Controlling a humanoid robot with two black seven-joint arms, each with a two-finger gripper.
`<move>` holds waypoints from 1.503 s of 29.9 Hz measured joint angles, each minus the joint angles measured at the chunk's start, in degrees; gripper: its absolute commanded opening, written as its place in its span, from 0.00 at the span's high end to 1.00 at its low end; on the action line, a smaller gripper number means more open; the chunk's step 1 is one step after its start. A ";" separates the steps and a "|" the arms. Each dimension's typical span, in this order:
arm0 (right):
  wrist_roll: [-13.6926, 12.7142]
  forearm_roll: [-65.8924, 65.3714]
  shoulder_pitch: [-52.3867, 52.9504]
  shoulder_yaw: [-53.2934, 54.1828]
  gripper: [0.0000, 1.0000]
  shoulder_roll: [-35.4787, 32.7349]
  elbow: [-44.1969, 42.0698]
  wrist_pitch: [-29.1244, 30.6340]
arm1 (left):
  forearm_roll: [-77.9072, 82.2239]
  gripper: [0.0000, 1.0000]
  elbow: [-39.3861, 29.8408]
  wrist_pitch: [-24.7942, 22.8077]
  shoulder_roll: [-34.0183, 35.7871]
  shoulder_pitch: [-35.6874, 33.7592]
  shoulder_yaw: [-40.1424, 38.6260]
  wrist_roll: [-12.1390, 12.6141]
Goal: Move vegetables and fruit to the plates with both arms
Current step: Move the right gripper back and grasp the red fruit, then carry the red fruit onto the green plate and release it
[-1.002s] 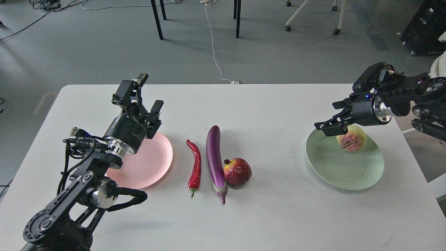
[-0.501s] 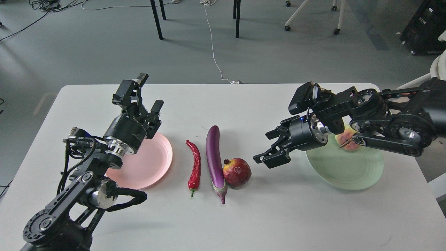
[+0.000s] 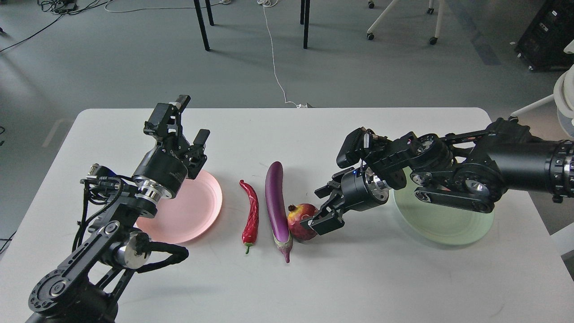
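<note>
Pomegranate [image 3: 301, 220] sits on the white worktop [image 3: 358, 278], touching the eggplant [image 3: 277, 206] on its left; chili pepper [image 3: 251, 215] lies just beyond. Right claw [image 3: 320, 211] is at the pomegranate's right flank, fingers spread apart, nothing gripped. Green plate [image 3: 444, 224] lies under the right arm. Left claw [image 3: 190, 128] hangs released above the pink plate [image 3: 193, 211].

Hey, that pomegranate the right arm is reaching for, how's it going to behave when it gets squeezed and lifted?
The pomegranate is round, so it will probably roll if nudged. It leans against the eggplant, which may shift as it lifts. Its skin looks glossy and smooth, so the right pincer could slip off unless it closes across the widest part.
</note>
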 measured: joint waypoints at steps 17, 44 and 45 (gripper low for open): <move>0.02 0.03 -1.04 -1.12 0.61 2.17 -2.03 0.02 | 0.00 0.01 0.02 0.00 0.69 0.00 -0.03 0.00; 0.01 -15.15 4.10 -1.48 0.58 -32.30 6.63 0.38 | 0.00 0.01 0.00 0.00 0.25 0.15 0.16 0.03; 0.01 -15.45 3.80 -1.49 0.58 -33.17 7.24 0.38 | 0.00 0.01 0.00 0.00 0.11 0.16 0.21 0.05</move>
